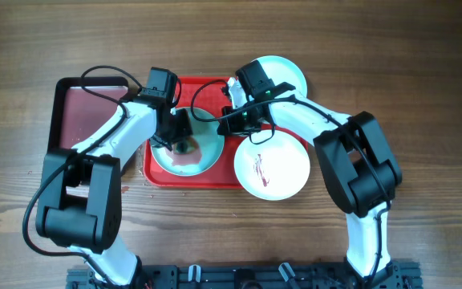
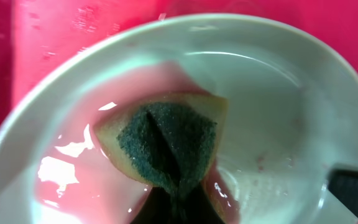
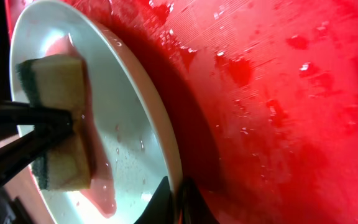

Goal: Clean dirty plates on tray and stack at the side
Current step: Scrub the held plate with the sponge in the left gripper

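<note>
The turquoise plate lies on the left half of the red tray, with a thin pink pool of wash water in its hollow. The left tool is clenched on a sponge and presses it into the plate's centre. The right tool pinches the plate's right rim, steadying it.

The plate looks stiff and light, and its wet glaze is likely slippery. The raised rim is the safest place to grip, with one finger over and one under. The sponge is soft and will squash.

A smeared white plate sits at the tray's right edge. Another turquoise plate lies beyond the far right corner.
</note>
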You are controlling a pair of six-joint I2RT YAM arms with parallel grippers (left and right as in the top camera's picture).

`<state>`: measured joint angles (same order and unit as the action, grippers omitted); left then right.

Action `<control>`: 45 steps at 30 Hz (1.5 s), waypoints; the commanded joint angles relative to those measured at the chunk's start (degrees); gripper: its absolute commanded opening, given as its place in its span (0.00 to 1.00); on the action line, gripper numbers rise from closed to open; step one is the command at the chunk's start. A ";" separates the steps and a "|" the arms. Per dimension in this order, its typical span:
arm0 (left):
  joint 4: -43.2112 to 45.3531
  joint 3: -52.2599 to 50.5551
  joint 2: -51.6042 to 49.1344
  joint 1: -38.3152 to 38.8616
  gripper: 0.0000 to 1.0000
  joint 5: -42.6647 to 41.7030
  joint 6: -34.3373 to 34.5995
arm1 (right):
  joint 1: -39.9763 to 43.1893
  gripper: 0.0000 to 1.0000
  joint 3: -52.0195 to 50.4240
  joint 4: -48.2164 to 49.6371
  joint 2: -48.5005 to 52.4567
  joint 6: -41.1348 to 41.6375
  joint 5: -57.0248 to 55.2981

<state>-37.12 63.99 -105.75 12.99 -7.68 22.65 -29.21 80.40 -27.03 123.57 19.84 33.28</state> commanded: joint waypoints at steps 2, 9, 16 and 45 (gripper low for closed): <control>-1.01 -1.01 -0.92 0.02 0.04 -8.31 -3.08 | -1.14 0.04 -1.31 0.72 3.58 -3.32 7.54; 4.00 -1.16 -0.92 3.41 0.04 -16.81 -0.24 | -1.14 0.04 -1.31 1.95 3.58 -3.15 7.54; 6.29 -1.14 -0.92 -0.11 0.04 8.63 5.51 | -1.14 0.04 -1.31 1.97 3.58 -1.88 6.56; 11.02 1.25 -0.87 -5.42 0.04 -7.48 -3.78 | -1.14 0.04 0.61 -1.18 -0.31 -1.81 -5.42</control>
<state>-28.42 64.66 -105.80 7.44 -15.79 18.72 -30.26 81.06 -27.16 123.94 18.55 30.81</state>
